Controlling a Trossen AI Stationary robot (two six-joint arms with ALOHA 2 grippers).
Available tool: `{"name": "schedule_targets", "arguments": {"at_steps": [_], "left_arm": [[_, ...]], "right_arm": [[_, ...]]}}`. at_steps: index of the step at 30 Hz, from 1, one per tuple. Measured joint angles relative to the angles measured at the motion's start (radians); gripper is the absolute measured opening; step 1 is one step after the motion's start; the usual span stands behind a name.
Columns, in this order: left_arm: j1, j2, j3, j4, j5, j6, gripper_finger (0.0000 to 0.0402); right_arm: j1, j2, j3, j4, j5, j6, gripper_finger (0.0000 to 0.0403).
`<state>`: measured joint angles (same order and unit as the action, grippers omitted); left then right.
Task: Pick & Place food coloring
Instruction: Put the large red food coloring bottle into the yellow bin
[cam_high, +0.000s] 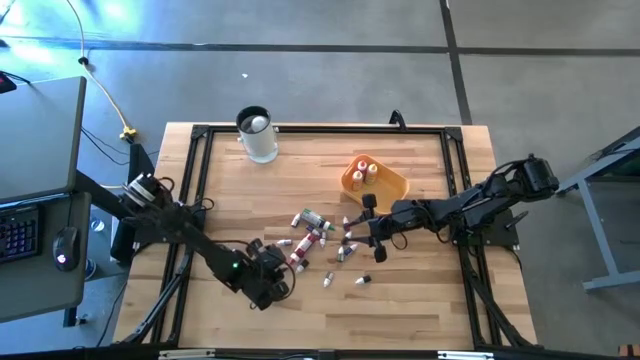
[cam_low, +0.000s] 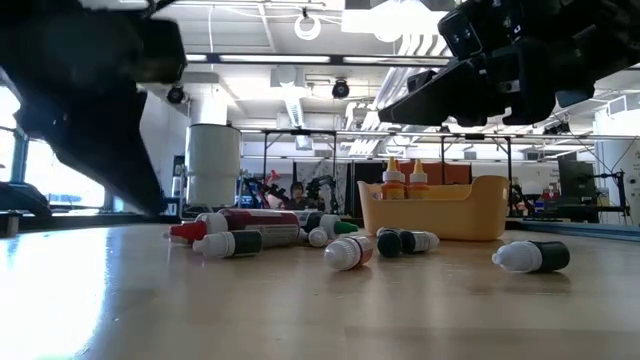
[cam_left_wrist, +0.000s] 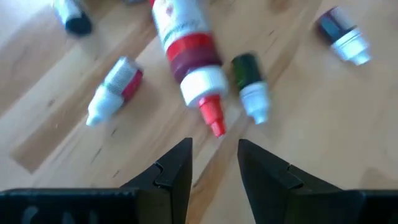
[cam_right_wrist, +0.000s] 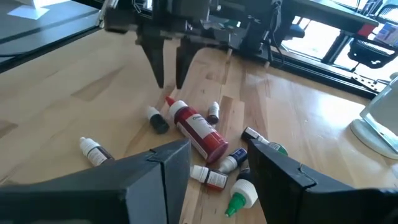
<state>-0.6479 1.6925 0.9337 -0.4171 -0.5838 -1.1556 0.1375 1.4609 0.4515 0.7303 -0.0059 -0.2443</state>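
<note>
The surface (cam_high: 420, 300) carries the orange-yellow tray (cam_high: 392, 186), three bottles standing in it. The remaining food coloring (cam_high: 318, 240) lies scattered mid-surface. Left tool (cam_left_wrist: 214, 163) hovers narrowly parted and empty beside the red-capped tube (cam_left_wrist: 186, 43); right tool (cam_right_wrist: 221, 163) part open, empty. Bottles judged light, smooth, roll-prone: grip across the body

A grey concrete floor (cam_high: 330, 80) surrounds the wooden table (cam_high: 330, 215), crossed by dark seam lines. On the left stands a grey desk (cam_high: 40, 190) with a keyboard (cam_high: 18, 232) and a mouse (cam_high: 65, 247) on it, and a yellow cable (cam_high: 105, 95) runs across the floor beside it. From table height, the far room shows a white ceiling with ducts and bright lamps (cam_low: 310, 25), a white column (cam_low: 213, 165), and bright windows (cam_low: 25, 165) at the left.
</note>
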Motion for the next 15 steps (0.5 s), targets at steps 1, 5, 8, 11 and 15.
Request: {"name": "schedule_targets", "arguments": {"at_steps": [1,5,8,11,15], "left_arm": [[0.0,-0.015,0.0,-0.004,-0.003,0.009,0.0129],[0.0,-0.061,0.0,-0.002,-0.023,0.027,0.0129],[0.0,-0.079,0.001,0.005,-0.017,0.027,0.0129],[0.0,-0.086,0.001,0.019,0.012,0.026,0.0129],[0.0,-0.086,0.002,0.089,0.013,0.027,0.0129]], "right_arm": [[0.0,0.0,0.0,0.0,-0.001,-0.001,0.0154],[0.0,0.0,0.0,0.0,-0.001,-0.002,0.0154],[0.0,0.0,0.0,0.004,-0.001,0.0,0.0154],[0.0,0.0,0.0,0.007,-0.001,0.008,0.0154],[0.0,0.0,0.0,0.007,0.001,0.0,0.0154]]}}
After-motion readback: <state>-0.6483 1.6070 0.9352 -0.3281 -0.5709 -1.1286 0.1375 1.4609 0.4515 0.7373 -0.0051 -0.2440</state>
